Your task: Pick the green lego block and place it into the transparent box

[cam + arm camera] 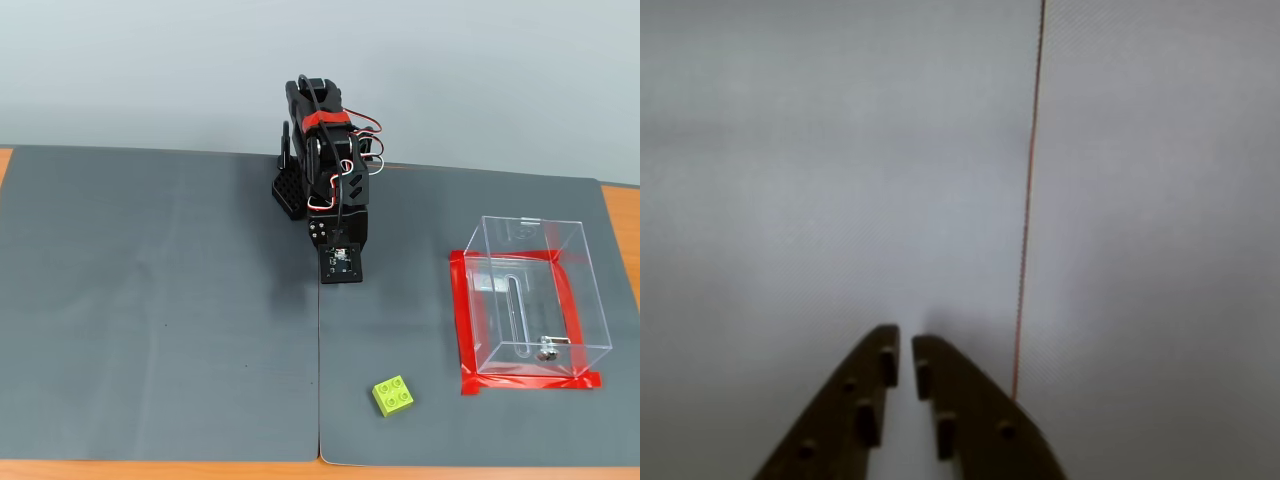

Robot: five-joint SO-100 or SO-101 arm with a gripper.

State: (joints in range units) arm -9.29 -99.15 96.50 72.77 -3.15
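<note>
Green lego block (394, 395) near mat's front edge (450, 464)

From my wrist view the picture is soft and blurred, and the bottom edge cuts off both fingers (855, 410) of the gripper (905, 345), so I see only their tips. In the fixed view the folded arm (328, 160) hides the gripper, and I cannot tell its state there. The mat (150, 300) is not cut by the bottom edge.
</note>
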